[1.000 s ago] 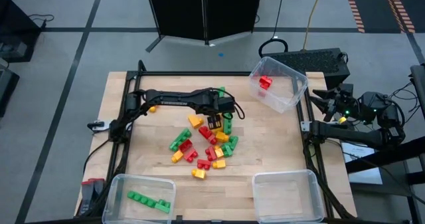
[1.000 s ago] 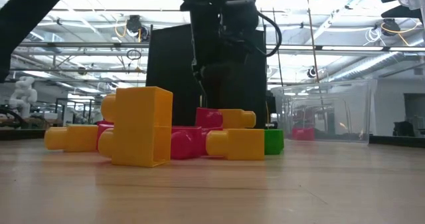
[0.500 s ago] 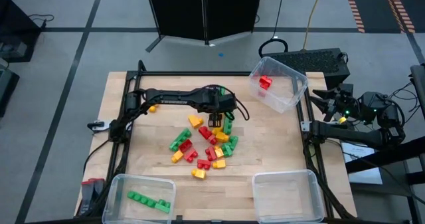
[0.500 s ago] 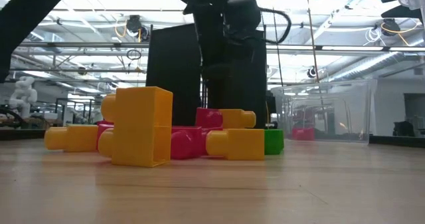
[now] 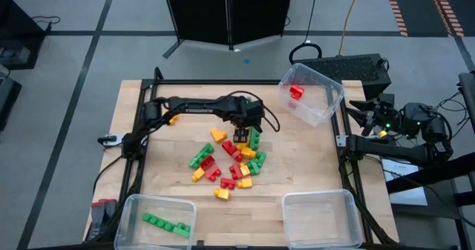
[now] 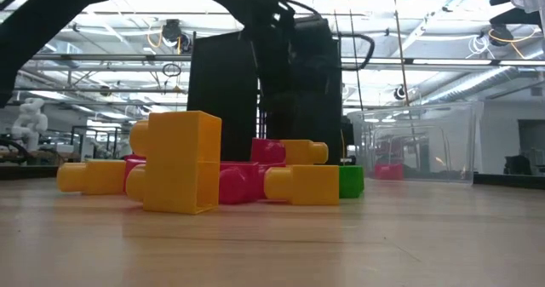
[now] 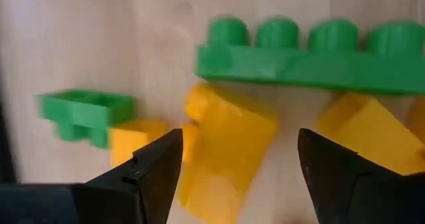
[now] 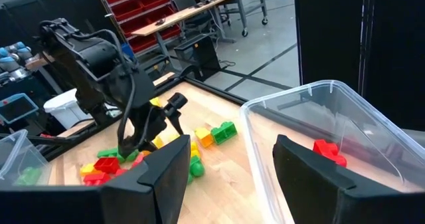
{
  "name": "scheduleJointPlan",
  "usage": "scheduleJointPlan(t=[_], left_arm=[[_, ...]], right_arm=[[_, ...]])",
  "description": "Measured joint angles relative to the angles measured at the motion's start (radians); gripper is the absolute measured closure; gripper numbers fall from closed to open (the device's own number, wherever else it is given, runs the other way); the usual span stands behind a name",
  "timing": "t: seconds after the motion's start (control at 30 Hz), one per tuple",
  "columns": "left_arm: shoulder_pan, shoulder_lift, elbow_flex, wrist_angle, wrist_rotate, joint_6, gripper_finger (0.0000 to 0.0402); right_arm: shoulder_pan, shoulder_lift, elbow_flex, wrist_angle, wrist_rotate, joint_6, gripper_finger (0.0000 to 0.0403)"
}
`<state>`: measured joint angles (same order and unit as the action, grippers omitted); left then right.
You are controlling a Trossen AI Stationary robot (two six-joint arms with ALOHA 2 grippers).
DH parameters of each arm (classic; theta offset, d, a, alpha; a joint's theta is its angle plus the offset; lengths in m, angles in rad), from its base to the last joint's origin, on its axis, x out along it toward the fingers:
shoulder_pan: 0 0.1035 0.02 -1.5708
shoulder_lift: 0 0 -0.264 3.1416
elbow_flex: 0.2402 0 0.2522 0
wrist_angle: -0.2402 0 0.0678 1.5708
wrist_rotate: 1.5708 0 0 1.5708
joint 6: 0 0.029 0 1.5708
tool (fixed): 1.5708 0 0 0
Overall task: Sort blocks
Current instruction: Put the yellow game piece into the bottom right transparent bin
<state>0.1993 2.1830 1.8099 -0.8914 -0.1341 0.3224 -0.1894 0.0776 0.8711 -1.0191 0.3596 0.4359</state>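
Note:
The blocks (image 5: pixel 226 165), red, green and yellow, lie in a loose pile on the middle of the wooden table. My left gripper (image 5: pixel 242 136) hangs open over the pile's far end, pointing steeply down. In the left wrist view its fingers (image 7: pixel 157 167) stand on either side of a yellow block (image 7: pixel 229 144), above it and touching nothing. Just beyond that lies a long green block (image 7: pixel 312 54). My right gripper (image 8: pixel 232 184) waits open off the table's right edge. The low view shows the pile's near blocks (image 6: pixel 179 161), with the left arm dark behind them.
A clear bin (image 5: pixel 310 94) at the far right corner holds a red block. A bin (image 5: pixel 157 220) at the near left holds green blocks. A third bin (image 5: pixel 320 216) stands at the near right. One yellow block (image 5: pixel 171 120) lies alone at the far left.
My left gripper has sunk toward the far end of the pile, drifting a little toward the table's right edge, and has rolled about its own pointing line. It has stayed open. The blocks have not moved.

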Motion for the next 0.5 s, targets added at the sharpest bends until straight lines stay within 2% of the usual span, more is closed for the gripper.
scheduleJointPlan(t=[0.17, 0.27, 0.43, 0.5], left_arm=[[0.003, 0.029, 0.000, -0.013, -0.001, 0.000, 0.0161], [0.003, 0.032, 0.000, -0.027, 0.000, 0.000, 0.0208], [0.002, 0.027, 0.002, -0.007, -0.005, -0.005, 0.0313], [0.003, 0.026, 0.002, -0.014, -0.005, -0.028, 0.0318]], right_arm=[[0.000, 0.000, 0.000, -0.017, 0.001, 0.013, 0.0195], [0.000, 0.000, 0.000, -0.020, 0.001, 0.024, 0.0195], [0.000, 0.000, 0.000, -0.023, 0.001, 0.024, 0.0195], [0.000, 0.000, 0.000, -0.023, 0.001, 0.024, 0.0195]])
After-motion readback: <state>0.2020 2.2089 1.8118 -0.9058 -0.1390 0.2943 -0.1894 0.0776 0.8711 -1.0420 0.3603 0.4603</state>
